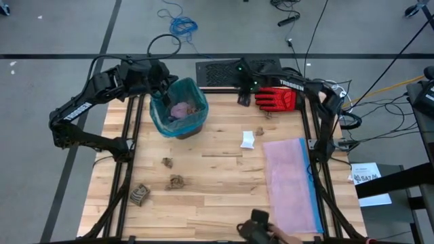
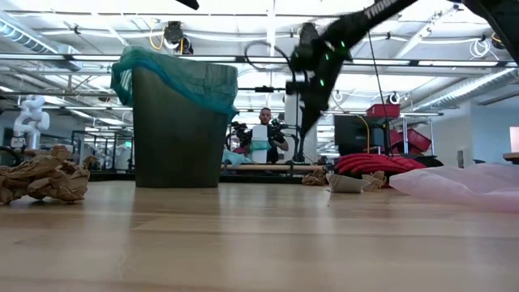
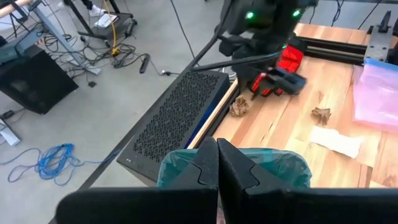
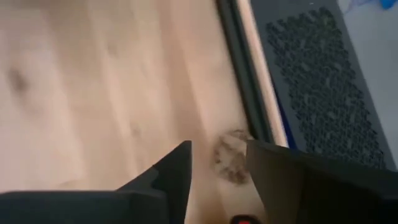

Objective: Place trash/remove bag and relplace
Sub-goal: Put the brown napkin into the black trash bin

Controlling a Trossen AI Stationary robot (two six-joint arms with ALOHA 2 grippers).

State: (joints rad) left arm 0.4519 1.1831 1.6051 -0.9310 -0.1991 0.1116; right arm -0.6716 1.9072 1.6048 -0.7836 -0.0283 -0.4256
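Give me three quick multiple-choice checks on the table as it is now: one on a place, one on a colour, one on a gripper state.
1. Where is the pink bag?
A. in the bin
B. flat on the table near the right arm's side
C. on the floor

2. What colour is the liner in the bin?
A. teal
B. black
C. yellow

3. How are the right gripper's jaws?
A. shut on the glove
B. shut empty
C. open above a brown paper wad

Answers: 1 B, the high view shows it spread on the wood. 2 A, teal plastic folds over the rim. 3 C, the right wrist view shows a gap between the fingers.
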